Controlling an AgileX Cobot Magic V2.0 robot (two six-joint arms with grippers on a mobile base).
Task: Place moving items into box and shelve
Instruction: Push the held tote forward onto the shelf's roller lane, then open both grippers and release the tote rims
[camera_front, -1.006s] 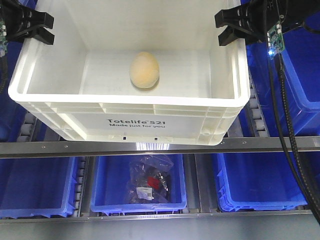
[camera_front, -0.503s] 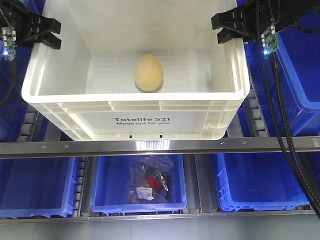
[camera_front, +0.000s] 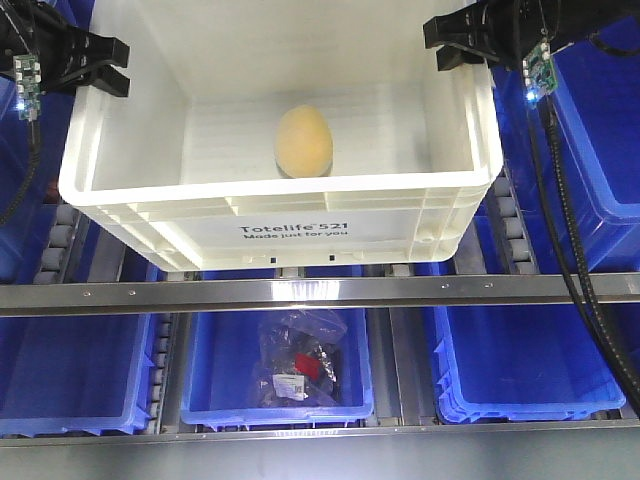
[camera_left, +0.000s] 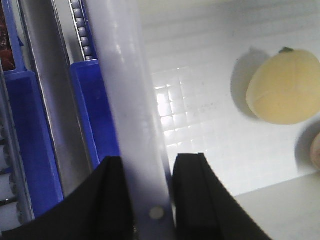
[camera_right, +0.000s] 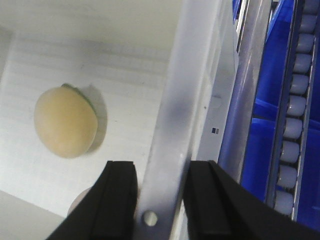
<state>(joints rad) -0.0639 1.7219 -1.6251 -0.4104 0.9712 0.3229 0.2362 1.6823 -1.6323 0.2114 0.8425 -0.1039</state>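
So the white box (camera_front: 290, 215) is sitting tilted over the shelf rail (camera_front: 320, 293), with both arms hanging onto its side walls. The left gripper (camera_left: 145, 200) is clamping the box's left rim, one black finger on each side of the wall, and the right gripper (camera_right: 159, 200) is doing the same on the right rim. Inside, a peach egg-shaped toy (camera_front: 303, 141) is lying on the box floor near the middle (the wrist cameras are also catching the edge of a second, paler toy (camera_right: 82, 205) near the wall, mostly cut off). Blue bins (camera_front: 80, 375) are lining the shelf below, and the middle bin (camera_front: 205, 385) is holding a bagged item (camera_front: 300, 360).
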